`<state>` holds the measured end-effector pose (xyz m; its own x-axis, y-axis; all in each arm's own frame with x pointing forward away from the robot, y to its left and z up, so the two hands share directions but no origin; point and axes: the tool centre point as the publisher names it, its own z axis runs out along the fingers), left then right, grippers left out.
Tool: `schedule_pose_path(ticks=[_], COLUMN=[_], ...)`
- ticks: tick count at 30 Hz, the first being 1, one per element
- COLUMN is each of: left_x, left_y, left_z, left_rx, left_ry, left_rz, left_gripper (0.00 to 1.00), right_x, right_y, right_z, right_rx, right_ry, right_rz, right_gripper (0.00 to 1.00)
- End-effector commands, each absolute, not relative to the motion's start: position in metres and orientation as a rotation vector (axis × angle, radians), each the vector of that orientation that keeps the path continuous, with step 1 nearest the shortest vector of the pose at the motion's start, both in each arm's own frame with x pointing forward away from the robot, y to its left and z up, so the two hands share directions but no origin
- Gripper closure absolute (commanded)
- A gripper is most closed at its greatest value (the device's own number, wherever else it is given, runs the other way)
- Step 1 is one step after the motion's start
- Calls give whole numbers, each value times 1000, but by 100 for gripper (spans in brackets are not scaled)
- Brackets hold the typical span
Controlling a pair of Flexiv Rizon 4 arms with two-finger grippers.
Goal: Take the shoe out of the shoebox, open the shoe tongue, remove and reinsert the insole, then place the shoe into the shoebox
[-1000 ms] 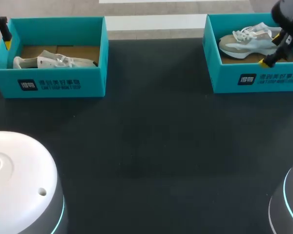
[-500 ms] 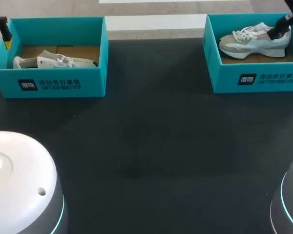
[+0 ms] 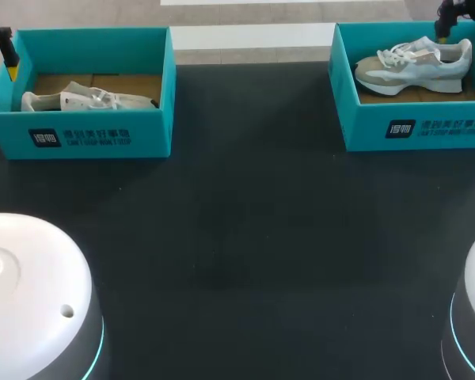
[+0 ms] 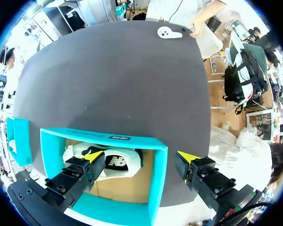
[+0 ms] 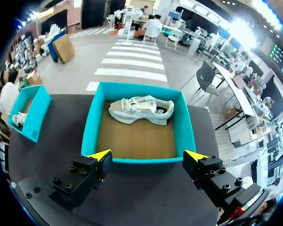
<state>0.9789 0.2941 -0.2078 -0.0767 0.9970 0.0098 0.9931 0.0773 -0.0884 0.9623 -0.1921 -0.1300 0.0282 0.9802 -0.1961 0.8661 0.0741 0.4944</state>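
Two teal shoeboxes stand at the back of the black table. The left box [image 3: 95, 136] holds a white shoe [image 3: 87, 100]; the right box [image 3: 416, 127] holds a grey-and-white shoe [image 3: 412, 67]. My left gripper [image 3: 12, 67] hangs at the left box's far left corner. In its wrist view it is open [image 4: 140, 159] above that box's wall [image 4: 158, 179], with the white shoe [image 4: 108, 162] under it. My right gripper [image 3: 443, 28] is above the right box's far right corner. In its wrist view it is open [image 5: 148, 155] and empty, with the box [image 5: 92, 127] and shoe [image 5: 141, 109] ahead of it.
The white bases of my arms [image 3: 32, 301] fill the near corners. A wide stretch of bare black table [image 3: 245, 237] lies between the boxes and the bases. A small white object [image 4: 169, 32] lies near the table's edge opposite the left box.
My right gripper has moved from over the shoe in the right box back to the box's far right corner. The left arm and both shoes have not moved.
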Motion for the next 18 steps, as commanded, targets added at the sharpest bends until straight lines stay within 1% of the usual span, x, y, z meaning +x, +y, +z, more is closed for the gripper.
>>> schedule_pose_path(ticks=[1, 10, 16, 18], left_x=[978, 978, 978, 978], left_y=[294, 294, 294, 294], left_z=[-207, -207, -207, -207], left_rx=[-2087, -2087, -2087, -2087], left_ry=[-2255, -2255, -2255, -2255], left_rz=[84, 84, 84, 84], left_gripper=[0, 0, 0, 0], right_x=[964, 964, 1002, 1018], right_y=[-189, -189, -209, -220], right_z=[-130, -130, -140, -147], right_rx=[1826, 1826, 1867, 1868], right_ry=[1868, 1868, 1788, 1771], right_rz=[296, 296, 312, 265], right_gripper=[0, 0, 0, 0])
